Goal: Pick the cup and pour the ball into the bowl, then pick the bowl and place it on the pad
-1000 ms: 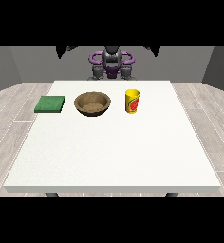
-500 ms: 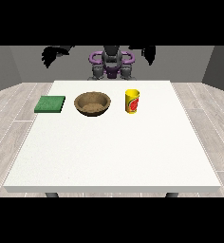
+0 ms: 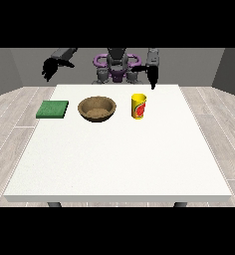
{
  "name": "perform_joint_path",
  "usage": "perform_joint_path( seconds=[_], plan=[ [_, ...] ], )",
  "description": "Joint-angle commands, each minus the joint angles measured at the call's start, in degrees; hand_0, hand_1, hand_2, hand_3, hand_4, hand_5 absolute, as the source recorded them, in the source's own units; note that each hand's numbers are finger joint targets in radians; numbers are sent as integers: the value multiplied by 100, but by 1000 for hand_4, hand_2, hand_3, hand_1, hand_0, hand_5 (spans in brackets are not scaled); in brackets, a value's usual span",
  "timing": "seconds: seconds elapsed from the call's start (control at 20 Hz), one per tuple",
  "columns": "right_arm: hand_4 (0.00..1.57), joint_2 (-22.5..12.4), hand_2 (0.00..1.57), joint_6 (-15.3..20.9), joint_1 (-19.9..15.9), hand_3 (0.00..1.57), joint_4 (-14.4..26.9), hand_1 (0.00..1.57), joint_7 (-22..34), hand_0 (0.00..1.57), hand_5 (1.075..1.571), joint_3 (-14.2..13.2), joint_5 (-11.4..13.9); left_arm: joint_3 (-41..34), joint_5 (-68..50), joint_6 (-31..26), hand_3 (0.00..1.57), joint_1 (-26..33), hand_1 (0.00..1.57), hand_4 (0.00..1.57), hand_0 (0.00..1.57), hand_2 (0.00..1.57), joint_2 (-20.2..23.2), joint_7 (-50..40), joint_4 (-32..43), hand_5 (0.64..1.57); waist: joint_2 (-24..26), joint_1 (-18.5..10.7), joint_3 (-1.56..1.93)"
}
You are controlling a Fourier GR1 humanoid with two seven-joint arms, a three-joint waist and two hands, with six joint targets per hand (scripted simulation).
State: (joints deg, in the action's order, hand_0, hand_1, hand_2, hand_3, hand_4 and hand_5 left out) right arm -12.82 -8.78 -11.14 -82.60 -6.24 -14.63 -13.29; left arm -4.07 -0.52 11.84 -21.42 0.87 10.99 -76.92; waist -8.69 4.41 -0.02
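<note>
- I judge I'm at the opening step: the yellow cup (image 3: pixel 139 106) stands upright on the counter (image 3: pixel 119 159), ungrasped, beside the brown bowl (image 3: pixel 96 108); the green pad (image 3: pixel 53 109) lies left of the bowl in view.
- The hand at the view's right (image 3: pixel 152 77) hangs behind the cup, fingers hanging relaxed, holding nothing.
- The hand at the view's left (image 3: pixel 50 68) is raised off the counter's edge; I cannot tell its fingers' state.
- Next I need to lower onto the cup and close round it.

Looks to me like bare test room or lab, not lived-in home. Large white table (image 3: pixel 117 149) fills most of my view, standing on pale grey wood-plank floor (image 3: pixel 10 114). Plain grey walls (image 3: pixel 12 69) behind, nothing hung on them. Robot torso (image 3: pixel 117 64) stands at table's far edge. Only props I see, along far edge: green pad (image 3: pixel 52 109), brown bowl (image 3: pixel 96 108), yellow cup (image 3: pixel 139 106).
</note>
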Motion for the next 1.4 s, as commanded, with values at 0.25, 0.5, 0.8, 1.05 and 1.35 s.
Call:
perform_joint_path(
  seconds=[0.25, 0.5, 0.8, 1.05, 1.35],
  plan=[
    [0, -133, 0, -132, -426, 0, 721, 0, -546, 0, 1571, -137, 35, -235, -11, 80, 0, -493, 0, 423, 0, 0, 5, 1220, 1356, 1428, -449, 23, 1],
    [0, -255, 0, -274, -421, 0, 1221, 0, -824, 0, 1570, -249, 29, -414, -176, -227, 0, -724, 0, 102, 0, 0, 254, 1379, 1889, 1335, -402, 18, 2],
    [0, -292, 0, -295, -728, 0, 810, 0, -667, 0, 1570, -78, 23, -967, -371, -91, 0, -1214, 0, 0, 0, 0, 415, 2306, 2884, 1303, -1061, 420, -2],
    [0, -328, 0, -261, -880, 0, 1002, 0, -788, 0, 1569, -78, 97, -1055, -387, -168, 0, -1479, 0, 0, 0, 0, 580, 2585, 3442, 1264, -1161, 335, -1],
    [0, -390, 0, -238, -1289, 0, 1106, 0, -1023, 0, 1570, -156, 61, -1108, -261, 310, 0, -1965, 0, 0, 0, 0, 449, 3159, 3826, 1253, -1665, 481, -1]
  ],
)
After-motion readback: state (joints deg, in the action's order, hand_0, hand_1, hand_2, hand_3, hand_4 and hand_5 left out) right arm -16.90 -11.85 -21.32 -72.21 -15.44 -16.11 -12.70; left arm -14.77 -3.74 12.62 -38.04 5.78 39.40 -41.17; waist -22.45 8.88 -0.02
